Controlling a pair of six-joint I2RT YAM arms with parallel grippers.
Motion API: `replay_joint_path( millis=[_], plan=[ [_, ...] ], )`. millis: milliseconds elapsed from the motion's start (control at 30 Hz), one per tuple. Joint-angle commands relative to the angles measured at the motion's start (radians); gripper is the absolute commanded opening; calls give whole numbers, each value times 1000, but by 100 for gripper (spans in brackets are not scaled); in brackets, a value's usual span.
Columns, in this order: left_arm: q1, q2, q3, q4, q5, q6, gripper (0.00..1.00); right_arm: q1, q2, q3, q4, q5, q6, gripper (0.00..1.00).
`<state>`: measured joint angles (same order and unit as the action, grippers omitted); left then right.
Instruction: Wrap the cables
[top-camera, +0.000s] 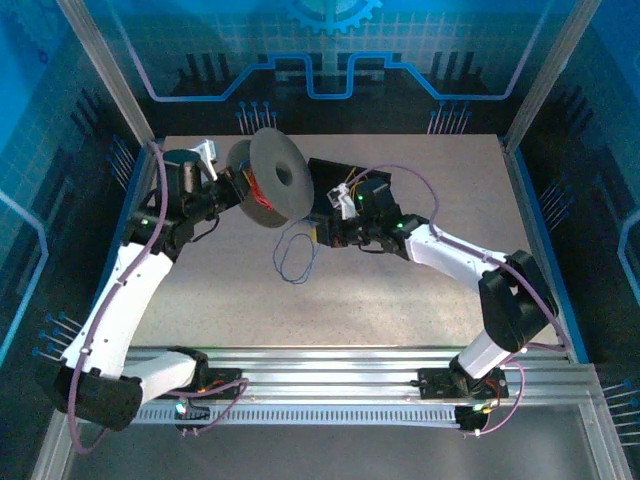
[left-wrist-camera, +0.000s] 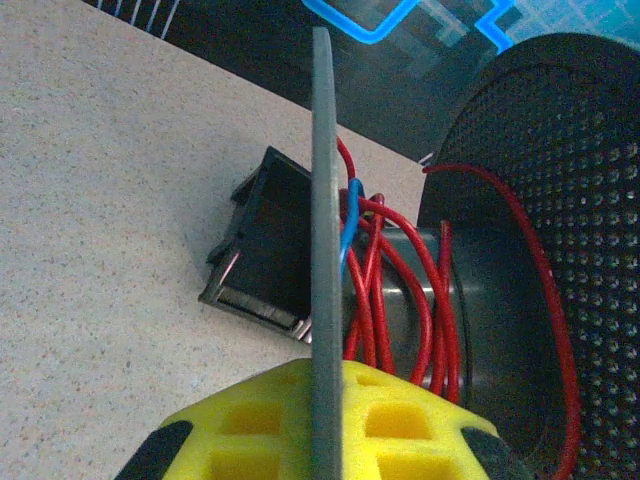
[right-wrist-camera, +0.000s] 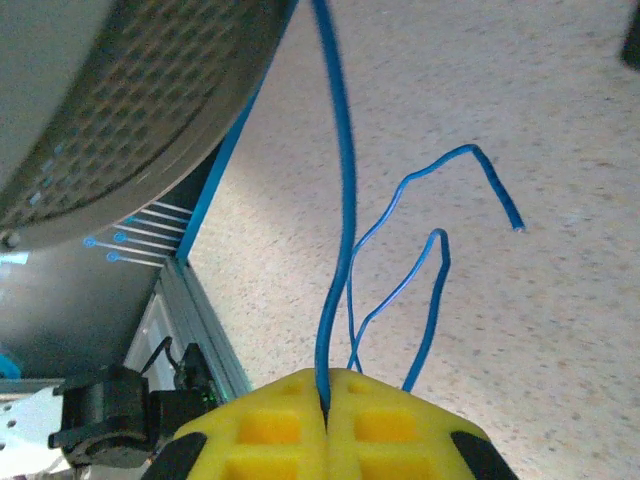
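Left gripper (left-wrist-camera: 326, 400) clamps the spool (top-camera: 277, 178) by its flange, red cable (left-wrist-camera: 378, 290) wound on. Right gripper (right-wrist-camera: 326, 405) pinches the blue cable (right-wrist-camera: 338, 200), slack looped mid-table (top-camera: 420, 300). Limp, light and slippery, I judge: hold it close to the spool.

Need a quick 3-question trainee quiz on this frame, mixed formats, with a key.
1. True or false: the right pincer is shut on the blue cable.
2. Which colour makes up most of the turns wound on the spool hub? A) red B) green C) white
3. Fill in: the left pincer grips the spool by its thin grey ____.

Key: 1 true. 2 A, the red cable. 3 flange.
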<state>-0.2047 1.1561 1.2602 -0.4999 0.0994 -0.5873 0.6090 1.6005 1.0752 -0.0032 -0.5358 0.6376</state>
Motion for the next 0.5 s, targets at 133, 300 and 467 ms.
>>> replay_joint_path(
  millis=[133, 300, 467],
  plan=[
    [11, 43, -26, 182, 14, -50, 0, 40, -20, 10, 17, -29, -48, 35],
    [11, 24, -33, 145, 13, -16, 0, 34, -94, -10, 11, -8, -62, 52],
    [11, 8, -35, 123, 13, -3, 0, 21, -187, -46, -2, -10, -83, 62]
  ],
)
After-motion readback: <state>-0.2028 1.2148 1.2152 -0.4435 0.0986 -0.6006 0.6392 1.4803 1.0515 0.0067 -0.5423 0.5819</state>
